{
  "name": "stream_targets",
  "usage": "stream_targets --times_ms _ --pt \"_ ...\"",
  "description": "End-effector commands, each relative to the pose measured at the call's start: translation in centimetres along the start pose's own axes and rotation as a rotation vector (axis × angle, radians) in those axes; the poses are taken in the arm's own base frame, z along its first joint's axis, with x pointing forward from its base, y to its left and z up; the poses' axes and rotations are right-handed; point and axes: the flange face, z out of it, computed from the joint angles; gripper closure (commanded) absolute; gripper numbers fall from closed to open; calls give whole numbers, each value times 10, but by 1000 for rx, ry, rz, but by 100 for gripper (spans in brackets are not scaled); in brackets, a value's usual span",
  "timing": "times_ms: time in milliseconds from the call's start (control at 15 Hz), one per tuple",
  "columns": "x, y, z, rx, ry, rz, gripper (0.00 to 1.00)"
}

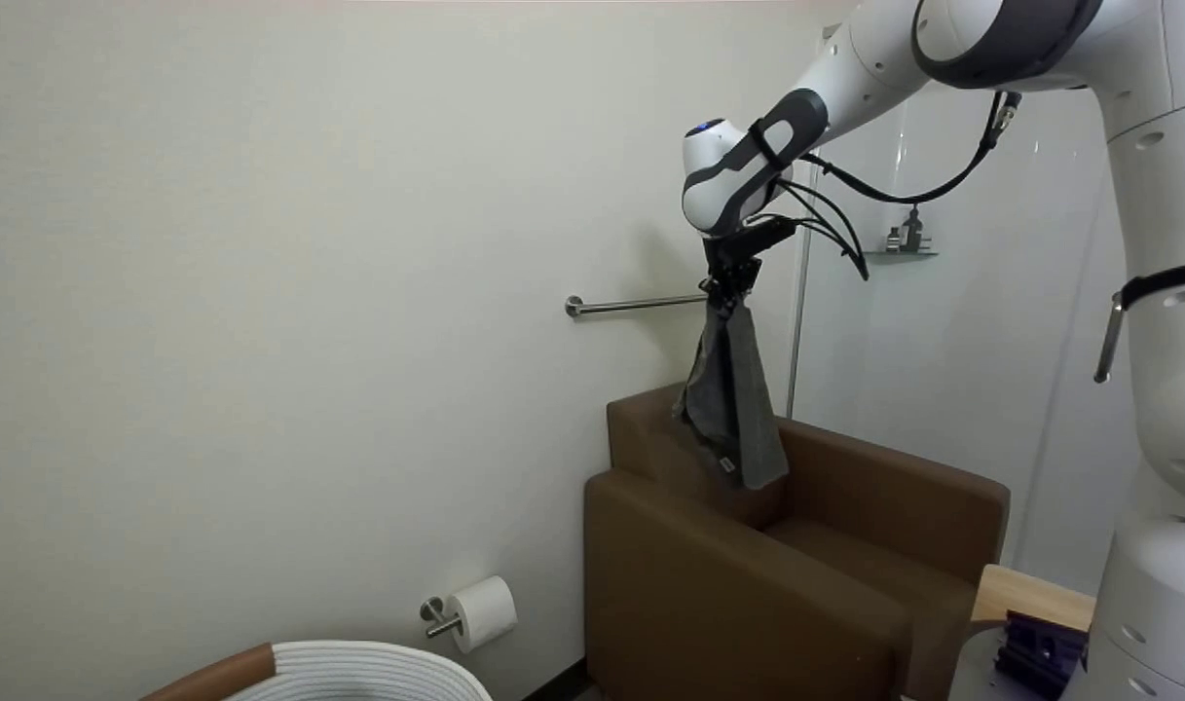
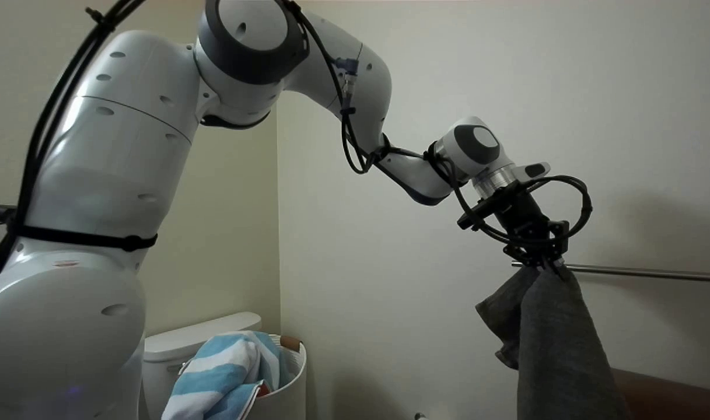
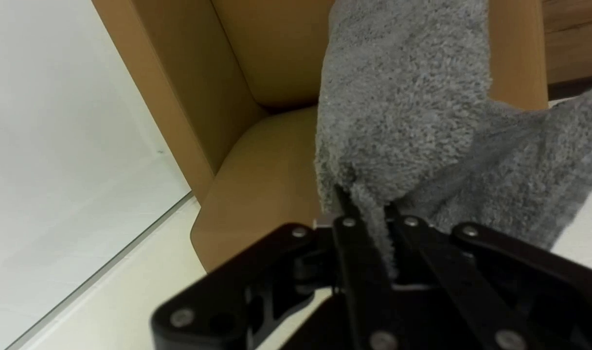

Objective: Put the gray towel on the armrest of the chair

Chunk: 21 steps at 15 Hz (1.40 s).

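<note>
A bunched fold of the gray towel [image 1: 743, 399] is pinched between the fingers of the gripper [image 3: 366, 204], which are drawn together around it. The gripper is held above the chair [image 1: 874, 557], toward its backrest [image 1: 646, 428], by the white robot arm [image 1: 1171, 389]. From the fingertips the towel is hung limp over the chair in long folds; in an exterior view its lower end is seen against the backrest. In the wrist view, part of the seat [image 3: 266, 63] and of an armrest [image 3: 519, 63] is hidden by the cloth. Whether the chair is touched by it cannot be told.

The opposite armrest [image 1: 894, 467] is set near a pale glossy panel [image 1: 962, 389]. Against that panel, higher than the chair, a small shelf [image 1: 899, 257] is seen, with bottles [image 1: 911, 234] placed on it. A metal bar [image 1: 641, 304] is mounted on the wall [image 1: 261, 292] behind the chair, above the backrest. Lower on that wall, to the chair's side, a white toilet paper roll [image 1: 485, 613] is fitted.

Well apart from the chair, in an exterior view, a white basket [image 2: 287, 396] is placed near a toilet [image 2: 200, 335], with a blue-and-white striped cloth [image 2: 217, 373] draped over it.
</note>
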Motion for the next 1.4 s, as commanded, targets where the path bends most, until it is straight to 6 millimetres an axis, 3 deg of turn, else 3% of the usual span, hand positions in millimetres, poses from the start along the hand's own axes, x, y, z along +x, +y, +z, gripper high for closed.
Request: stream_targets --times_ms 0,467,667,1000,1200,1333 --pt "8 17 1 -13 5 52 93" --pt "12 76 68 -96 -90 144 93" --pt "2 64 82 -77 -109 96 93" --pt "-9 28 103 -64 -145 18 93" --pt "-17 20 116 -52 -177 -28 93" --pt "-24 17 114 -13 -192 -82 93"
